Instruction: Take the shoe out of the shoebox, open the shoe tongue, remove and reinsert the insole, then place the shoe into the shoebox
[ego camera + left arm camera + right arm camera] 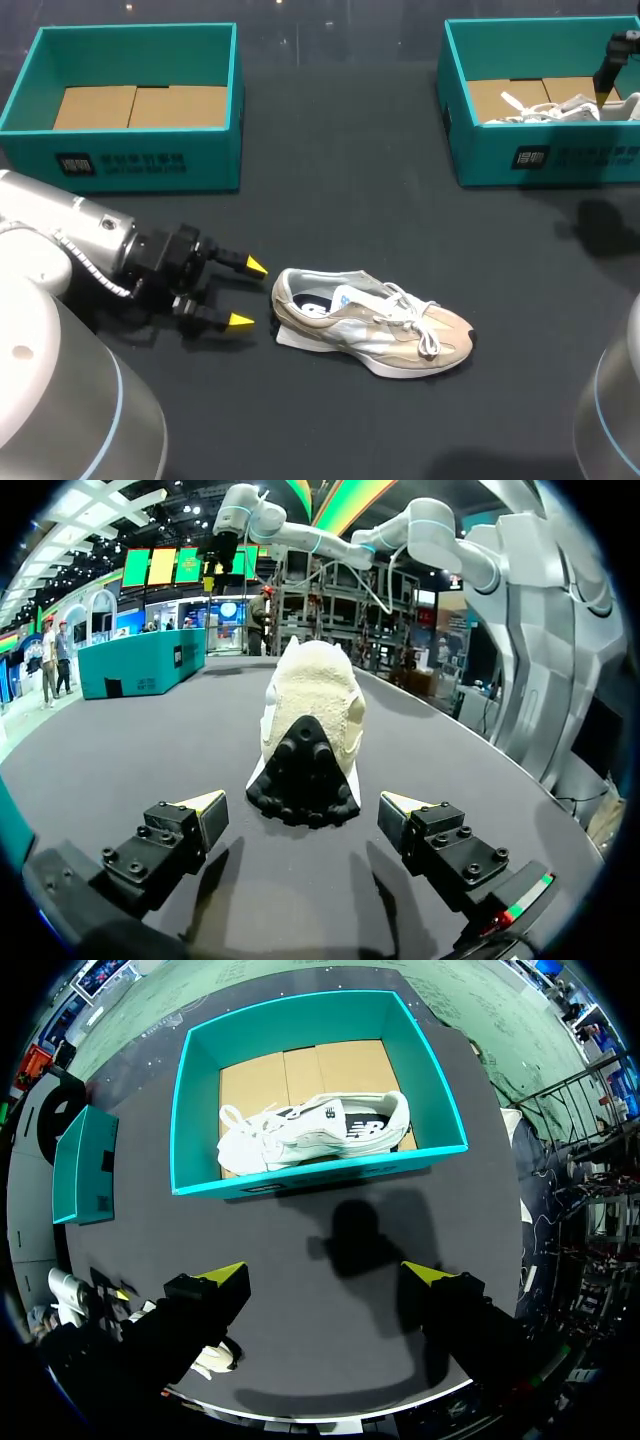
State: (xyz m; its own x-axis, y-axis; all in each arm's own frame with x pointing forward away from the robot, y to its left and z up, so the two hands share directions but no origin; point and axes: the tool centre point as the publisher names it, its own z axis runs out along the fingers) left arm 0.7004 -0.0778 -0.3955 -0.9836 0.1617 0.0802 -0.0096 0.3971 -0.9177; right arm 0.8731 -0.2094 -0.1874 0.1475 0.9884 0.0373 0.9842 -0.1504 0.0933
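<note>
1. Left pincer [249, 293]: released, jaws spread, low over the tabletop [350, 200], just behind the heel of the beige shoe [375, 325]. It is not touching the shoe.
2. Beige shoe: out of the box, lying on the tabletop near the middle, sole down, heel toward the left pincer and toe pointing away. The take-out step looks done.
3. Tongue: the laces are loose over the front, but I can't tell whether the tongue is pulled open. Something dark shows in the shoe's opening, probably the insole. Nothing lies loose beside the shoe, so I'd judge the insole step not started.
4. Left box [150, 160]: teal with a cardboard floor and no shoe in it, well apart from the beige shoe. Likely where the shoe goes back.
5. Right box [540, 155]: holds a white shoe [320, 1130] lying sole down.
6. Right pincer [325, 1274]: released and holding nothing, hanging high above the tabletop in front of the right box.
7. Left to do: tongue, insole out and in, shoe back in the box.
</note>
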